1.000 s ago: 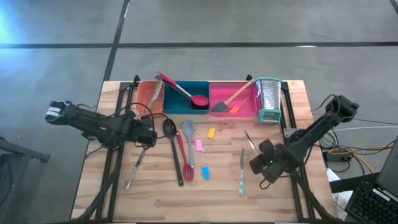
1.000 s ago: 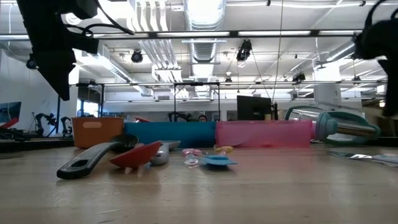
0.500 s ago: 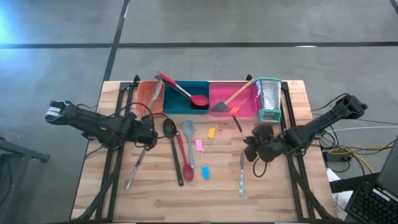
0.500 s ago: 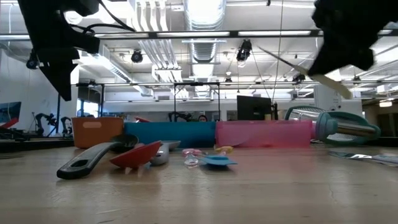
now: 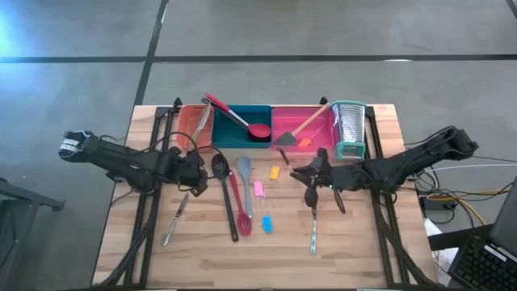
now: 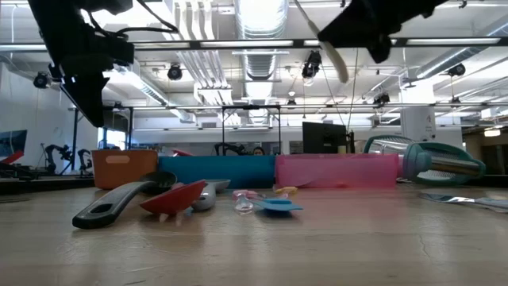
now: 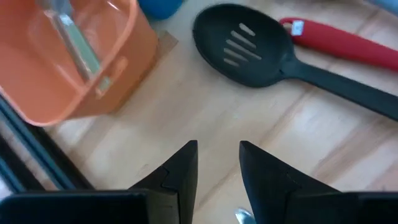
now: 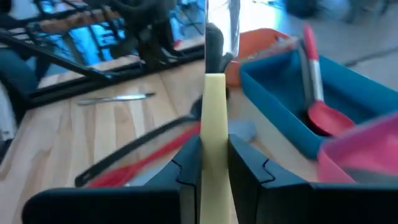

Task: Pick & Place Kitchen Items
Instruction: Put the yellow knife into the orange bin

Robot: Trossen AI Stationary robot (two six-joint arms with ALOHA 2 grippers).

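**Left gripper empty over the table; right gripper carries a knife toward the trays**

Start on your left. The left gripper (image 7: 217,149) hangs low over bare wood just beside the orange tray (image 5: 187,123). Its fingers stand a little apart with nothing between them. A knife already lies across that tray, so this arm looks parked between pickups. A table knife (image 5: 176,218) lies loose on the near side of it, and the black slotted spoon (image 7: 249,46) is just beyond the fingertips. Either would be a sensible next target.

Toward the middle, the unsorted items lie roughly side by side with handles pointing different ways:
- the red-handled utensil (image 5: 238,202)
- the grey spatula (image 5: 245,174)
- the small yellow tool (image 5: 275,172)
- the small pink tool (image 5: 258,189)
- the small blue tool (image 5: 266,224)

Behind them the teal tray (image 5: 242,133) holds a red spoon (image 5: 238,117).

On your right, the right gripper (image 8: 214,146) is clamped on the cream handle of a knife (image 8: 215,106). The blade points straight ahead, away from the wrist. The knife is held clear of the table, in front of the pink tray (image 5: 291,121), which already holds a wooden-handled spatula (image 5: 305,126). Gripping by the handle keeps the blade leading, which suits sliding it into a tray lengthwise. I cannot tell which tray you intend. A teal-handled knife (image 5: 313,226) lies on the wood below this arm.
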